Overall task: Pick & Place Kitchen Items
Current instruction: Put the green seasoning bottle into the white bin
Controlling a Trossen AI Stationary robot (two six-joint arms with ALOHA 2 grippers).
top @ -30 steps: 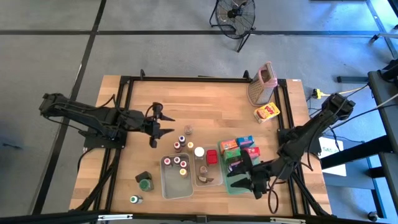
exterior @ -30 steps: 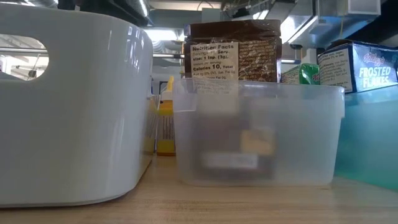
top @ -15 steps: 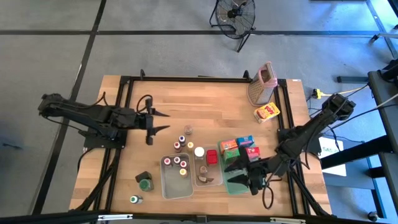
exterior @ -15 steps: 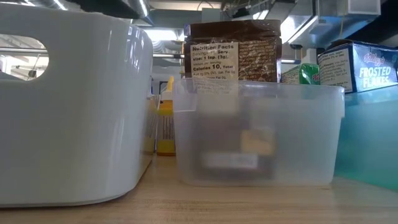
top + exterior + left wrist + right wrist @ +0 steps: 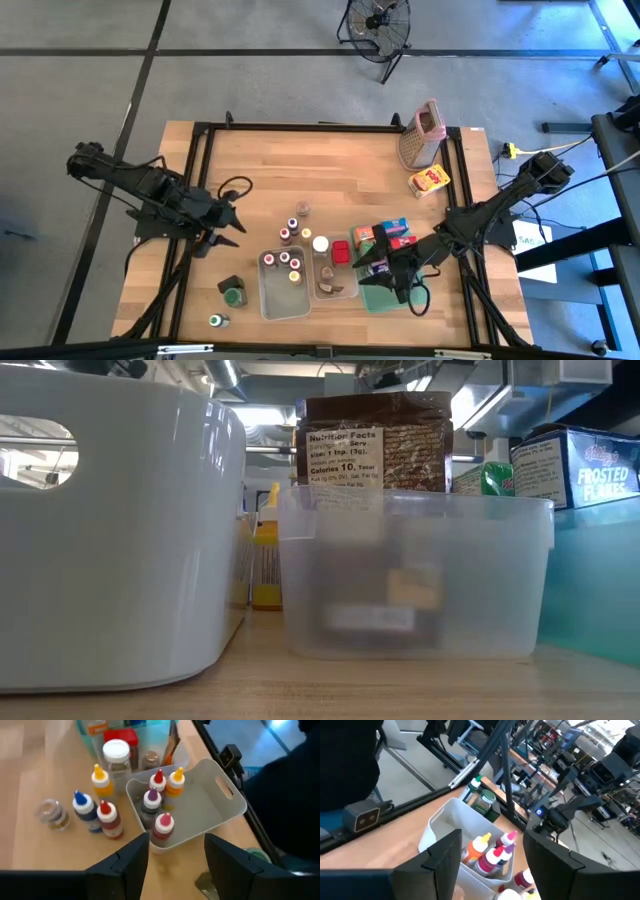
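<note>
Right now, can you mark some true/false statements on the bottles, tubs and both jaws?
1. The white tub holds several small bottles. True: four show in it in the left wrist view.
2. The left gripper holds a red-capped bottle. False: its jaws stand open and empty, above bare table.
3. The metal grater stands at the far edge of the table. True.
4. The right gripper is parked off the table. False: it hangs over the green tray, jaws open, nothing between them.
5. The blue-capped bottle is inside the white tub. False: it stands on the table beside it.
</note>
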